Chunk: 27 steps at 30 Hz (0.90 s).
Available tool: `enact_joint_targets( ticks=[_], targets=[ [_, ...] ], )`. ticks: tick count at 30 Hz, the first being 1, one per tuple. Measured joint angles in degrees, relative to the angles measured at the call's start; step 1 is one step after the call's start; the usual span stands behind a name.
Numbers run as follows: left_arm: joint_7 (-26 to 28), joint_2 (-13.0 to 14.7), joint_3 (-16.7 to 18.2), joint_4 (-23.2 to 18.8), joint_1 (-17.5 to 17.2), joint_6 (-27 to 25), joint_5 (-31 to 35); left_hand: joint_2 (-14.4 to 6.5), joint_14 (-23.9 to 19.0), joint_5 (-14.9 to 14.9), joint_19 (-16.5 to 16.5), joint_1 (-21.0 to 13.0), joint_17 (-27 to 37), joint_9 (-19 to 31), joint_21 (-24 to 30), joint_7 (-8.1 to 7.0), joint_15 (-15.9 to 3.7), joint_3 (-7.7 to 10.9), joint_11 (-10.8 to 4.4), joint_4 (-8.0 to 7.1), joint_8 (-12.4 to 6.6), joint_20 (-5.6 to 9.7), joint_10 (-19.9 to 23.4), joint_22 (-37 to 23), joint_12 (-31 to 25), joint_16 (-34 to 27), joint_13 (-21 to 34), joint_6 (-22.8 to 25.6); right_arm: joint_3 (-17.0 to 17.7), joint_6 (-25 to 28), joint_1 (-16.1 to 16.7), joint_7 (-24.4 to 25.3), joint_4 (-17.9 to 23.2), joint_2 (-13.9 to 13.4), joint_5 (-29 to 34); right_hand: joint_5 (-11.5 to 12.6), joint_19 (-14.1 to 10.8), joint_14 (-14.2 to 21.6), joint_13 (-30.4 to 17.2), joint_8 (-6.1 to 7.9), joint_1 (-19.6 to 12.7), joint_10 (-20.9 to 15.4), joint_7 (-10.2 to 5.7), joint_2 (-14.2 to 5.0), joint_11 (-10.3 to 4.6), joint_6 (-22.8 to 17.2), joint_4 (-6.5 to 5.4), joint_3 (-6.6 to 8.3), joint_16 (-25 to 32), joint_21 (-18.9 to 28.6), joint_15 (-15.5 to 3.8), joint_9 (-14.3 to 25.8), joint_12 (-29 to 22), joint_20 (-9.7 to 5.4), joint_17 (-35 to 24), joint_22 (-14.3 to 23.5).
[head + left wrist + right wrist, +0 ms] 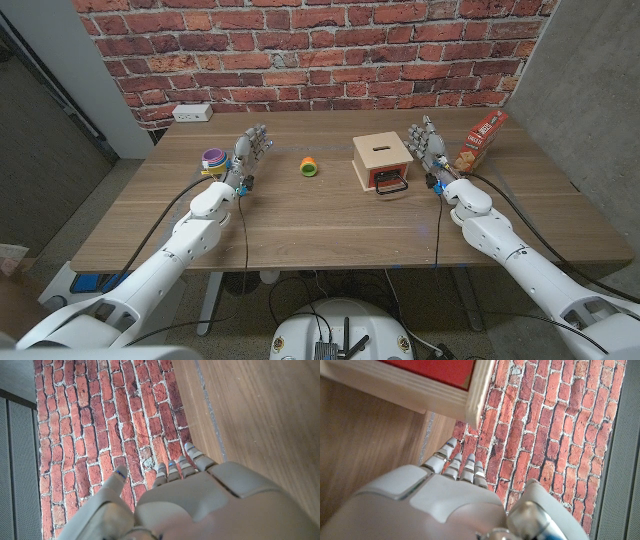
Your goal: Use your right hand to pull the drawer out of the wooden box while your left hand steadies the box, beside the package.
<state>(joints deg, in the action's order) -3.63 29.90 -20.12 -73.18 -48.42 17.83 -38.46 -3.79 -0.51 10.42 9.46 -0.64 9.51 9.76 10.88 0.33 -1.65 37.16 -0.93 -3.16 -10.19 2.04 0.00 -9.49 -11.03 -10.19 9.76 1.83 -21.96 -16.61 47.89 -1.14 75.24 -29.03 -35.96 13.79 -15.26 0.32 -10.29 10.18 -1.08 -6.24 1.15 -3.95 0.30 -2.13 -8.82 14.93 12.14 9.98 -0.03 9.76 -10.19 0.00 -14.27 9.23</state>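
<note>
The box [381, 160] sits just left of the empty, spread right robot hand [428, 143], drawer [391, 184] facing the robot; the open left robot hand [250, 152] waits farther off.

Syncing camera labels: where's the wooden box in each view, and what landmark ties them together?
Head view: wooden box right of table centre, just left of the right hand, red drawer front facing the robot.
Left wrist view: not in it.
Right wrist view: pale wood corner with a red face, beyond the fingers.
Shared landmark: the brick wall.
</note>
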Motion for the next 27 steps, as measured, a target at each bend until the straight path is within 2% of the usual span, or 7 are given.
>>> enact_joint_targets(
  ticks=[16, 27],
  targets=[
    [-1.0, 0.5, 0.8, 1.2, -0.2, 1.3, -0.5, 0.0, 0.0, 0.0, 0.0, 0.0, 0.0, 0.0, 0.0, 0.0, 0.01, 0.17, 0.0, 0.18, 0.0, 0.0, 0.0, 0.0, 0.0, 0.0, 0.0, 0.0, -0.9, 0.0, -1.5, -0.3, -0.7, 0.1, 1.4, 0.2, 0.0, 0.0, 0.0, -0.01, 0.0, 0.0, -0.24, 0.0, 0.0, -0.2, 0.22, 0.24, 0.0, 0.0, 0.0, 0.0, -0.2, 0.0, 0.0, 0.0],
    [1.2, 1.5, 0.7, -1.4, -0.7, 0.5, 1.1, -0.3, 0.0, 0.0, 0.0, -0.3, 0.0, 0.0, 0.0, 0.0, 0.01, 0.31, 0.0, 0.32, 0.0, 0.0, 0.0, 0.0, 0.0, 0.0, 0.0, 0.0, -0.8, 0.0, -1.6, -0.4, -0.8, -0.6, 1.8, 0.4, 0.0, 0.0, 0.0, 0.21, 0.0, -0.3, -0.4, 0.01, -0.31, -0.4, 0.42, 0.44, 0.0, 0.0, 0.0, 0.0, -0.2, 0.0, 0.2, 0.0]
  ],
)
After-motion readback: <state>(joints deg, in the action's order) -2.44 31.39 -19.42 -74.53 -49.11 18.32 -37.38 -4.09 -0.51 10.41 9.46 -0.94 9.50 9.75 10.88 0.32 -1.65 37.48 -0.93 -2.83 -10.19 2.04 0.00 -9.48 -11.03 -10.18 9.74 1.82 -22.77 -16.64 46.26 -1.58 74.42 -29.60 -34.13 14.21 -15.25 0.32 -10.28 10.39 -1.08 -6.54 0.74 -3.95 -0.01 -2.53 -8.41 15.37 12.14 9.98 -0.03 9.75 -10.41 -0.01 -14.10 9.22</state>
